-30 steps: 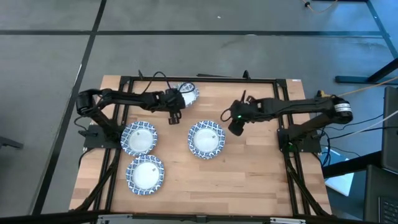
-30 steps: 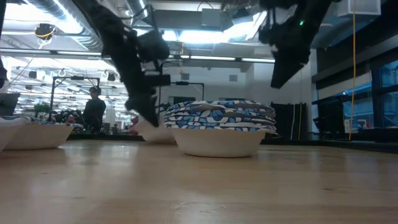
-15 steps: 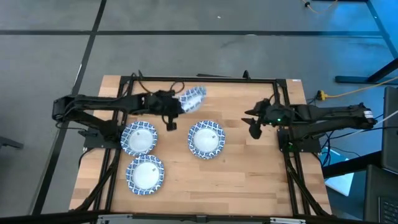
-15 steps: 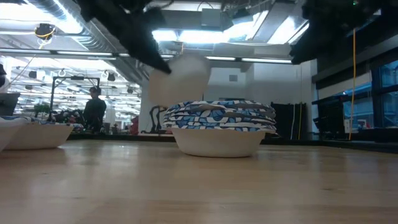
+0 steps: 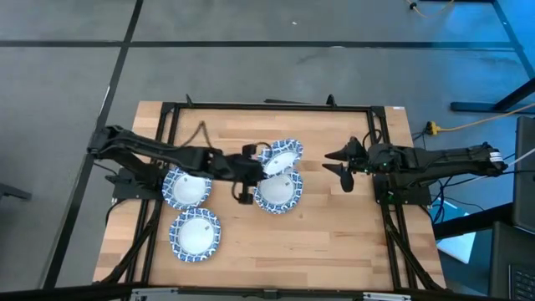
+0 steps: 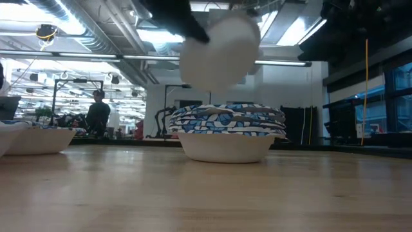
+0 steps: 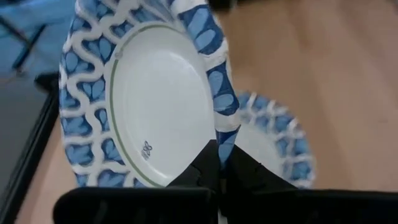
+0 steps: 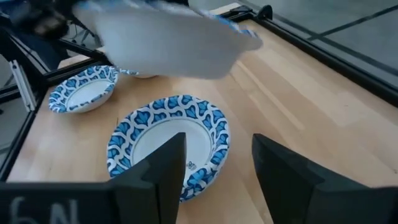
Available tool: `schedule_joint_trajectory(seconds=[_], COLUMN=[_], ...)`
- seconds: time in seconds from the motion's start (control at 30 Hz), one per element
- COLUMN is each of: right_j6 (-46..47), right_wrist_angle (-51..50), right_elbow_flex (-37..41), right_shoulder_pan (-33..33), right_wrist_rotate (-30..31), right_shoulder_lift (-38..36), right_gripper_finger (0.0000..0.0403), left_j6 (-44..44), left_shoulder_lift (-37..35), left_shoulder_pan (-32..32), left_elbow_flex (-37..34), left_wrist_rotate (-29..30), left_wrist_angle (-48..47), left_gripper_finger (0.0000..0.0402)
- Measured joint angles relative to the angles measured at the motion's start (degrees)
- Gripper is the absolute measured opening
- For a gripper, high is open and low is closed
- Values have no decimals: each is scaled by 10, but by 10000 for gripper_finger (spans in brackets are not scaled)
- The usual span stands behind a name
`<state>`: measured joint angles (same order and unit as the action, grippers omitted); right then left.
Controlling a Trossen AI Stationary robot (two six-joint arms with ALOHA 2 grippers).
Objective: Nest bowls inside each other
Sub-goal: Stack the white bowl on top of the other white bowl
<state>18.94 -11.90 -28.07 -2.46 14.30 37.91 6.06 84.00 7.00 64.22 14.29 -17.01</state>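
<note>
Left gripper (image 5: pixel 251 173): clamped on the rim of a carried bowl (image 5: pixel 281 155), held tilted in the air above the centre stack (image 5: pixel 277 191), presumably for dropping in. Two single bowls sit on the table's (image 5: pixel 334 234) left side. Right gripper (image 5: pixel 344 164): fingers spread, empty, waiting beside the stack. Low view shows the stack (image 6: pixel 226 131) as several nested rims, which the high view hides; left wrist view shows the fingers (image 7: pixel 214 167) pinching the rim.

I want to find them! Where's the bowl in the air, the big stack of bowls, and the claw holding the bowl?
held bowl (image 5: pixel 282 156), high view, white centre.
stack of bowls (image 6: pixel 226 120), low view, patterned rims.
left gripper (image 7: pixel 222 163), left wrist view, between fingertips on bowl's rim.
</note>
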Motion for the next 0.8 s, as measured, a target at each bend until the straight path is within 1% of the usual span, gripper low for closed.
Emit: schedule_joint_trajectory(seconds=[0.1,0.27,0.43,0.53,0.6,0.7,0.8], right_j6=[-1,-8,-13,-15,-15,-15,-22], right_wrist_angle=[-3,-18,-58,-83,-95,-114,-116], right_elbow_flex=[3,3,3,3,3,3,3], right_shoulder_pan=[0,0,0,0,0,0,0], right_wrist_rotate=[-9,-10,-17,-25,-26,-25,-25], right_shoulder_lift=[-3,-6,-13,-15,-15,-17,-18], right_gripper_finger=[184,184,184,184,184,184,184], left_j6=[-1,-22,-70,-106,-135,-173,-200], left_shoulder_lift=[53,141,197,217,222,225,225], left_shoulder_pan=[8,24,42,55,66,81,94], left_elbow_flex=[44,123,187,211,218,223,224], left_wrist_rotate=[35,39,52,62,72,73,76], left_wrist_angle=[-43,-111,-182,-216,-251,-280,-276], left_gripper_finger=[0,0,0,0,0,0,0])
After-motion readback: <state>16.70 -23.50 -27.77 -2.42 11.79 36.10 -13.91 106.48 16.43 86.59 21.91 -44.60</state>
